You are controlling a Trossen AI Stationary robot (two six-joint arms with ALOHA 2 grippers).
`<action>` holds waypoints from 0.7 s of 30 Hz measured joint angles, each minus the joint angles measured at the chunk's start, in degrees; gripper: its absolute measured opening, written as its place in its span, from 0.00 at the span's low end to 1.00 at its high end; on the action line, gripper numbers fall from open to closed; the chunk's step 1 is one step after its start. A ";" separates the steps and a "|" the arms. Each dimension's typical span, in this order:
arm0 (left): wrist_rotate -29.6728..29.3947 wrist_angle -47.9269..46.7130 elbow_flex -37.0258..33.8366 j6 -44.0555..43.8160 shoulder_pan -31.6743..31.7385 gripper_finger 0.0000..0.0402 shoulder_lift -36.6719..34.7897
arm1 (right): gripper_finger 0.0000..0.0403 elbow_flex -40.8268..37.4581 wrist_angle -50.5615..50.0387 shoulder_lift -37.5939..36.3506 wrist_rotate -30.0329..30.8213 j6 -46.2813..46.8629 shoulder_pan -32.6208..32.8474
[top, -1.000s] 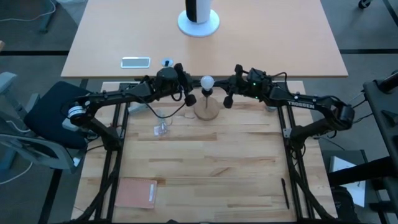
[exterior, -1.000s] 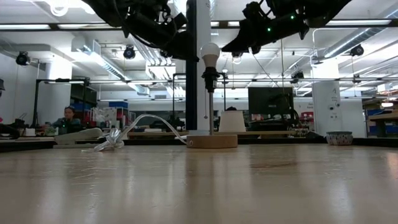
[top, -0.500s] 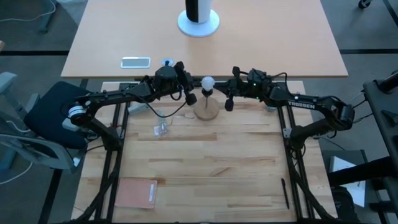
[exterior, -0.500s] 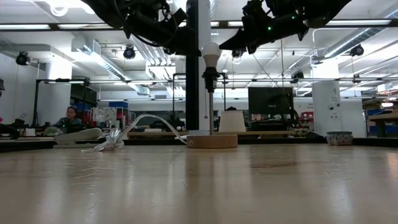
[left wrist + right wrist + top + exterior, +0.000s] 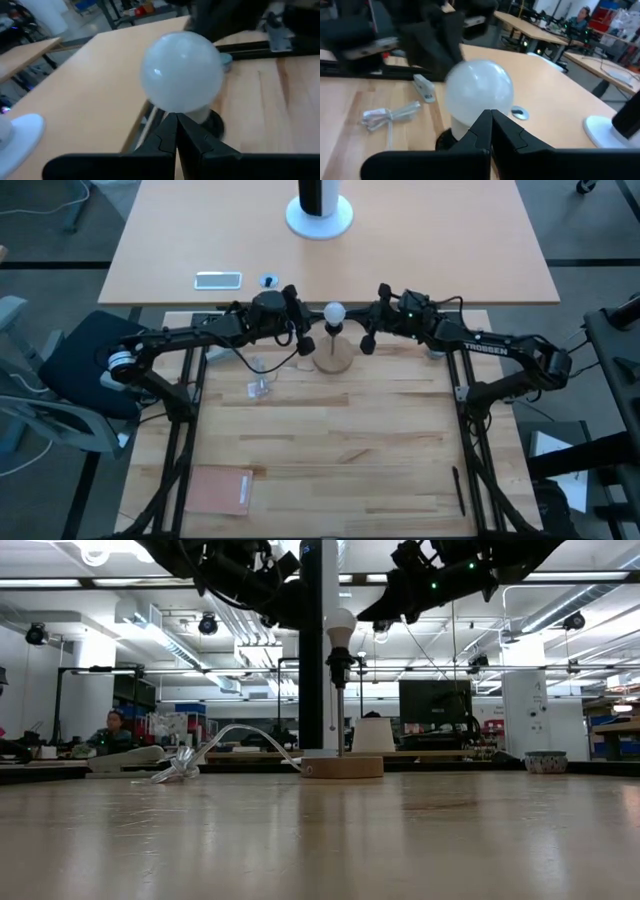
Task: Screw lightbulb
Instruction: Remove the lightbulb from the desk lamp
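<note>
The frosted white lightbulb (image 5: 333,311) stands upright in a black socket (image 5: 339,665) on a thin stem, which rises from a round wooden base (image 5: 333,356) at the far middle of the wooden table. My left gripper (image 5: 306,338) hangs just left of the bulb, shut and empty, with the bulb (image 5: 181,71) close ahead of its fingertips. My right gripper (image 5: 367,342) hangs just right of the bulb, shut and empty, with the bulb (image 5: 479,90) close ahead of it. In the low view both grippers (image 5: 285,610) (image 5: 375,610) flank the bulb (image 5: 340,628) near its height.
A white cord (image 5: 265,363) runs left from the base. A bundled coil of the cord lies nearby. A brown pad (image 5: 218,490) lies near left and a black pen (image 5: 461,490) near right. On the far table are a phone (image 5: 218,279) and a white stand (image 5: 319,215).
</note>
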 joint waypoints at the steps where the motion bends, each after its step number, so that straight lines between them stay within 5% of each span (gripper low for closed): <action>1: -0.57 0.58 0.00 0.00 0.04 0.00 -0.10 | 0.00 0.00 0.06 -0.25 -0.15 -0.07 0.00; 10: 0.09 6.50 0.02 1.57 0.08 0.00 0.04 | 0.00 -0.02 0.26 0.14 -6.61 -0.01 0.26; 21: 2.90 2.13 0.06 1.14 -0.36 0.00 -0.11 | 0.00 -0.02 0.62 0.82 -1.43 0.52 0.09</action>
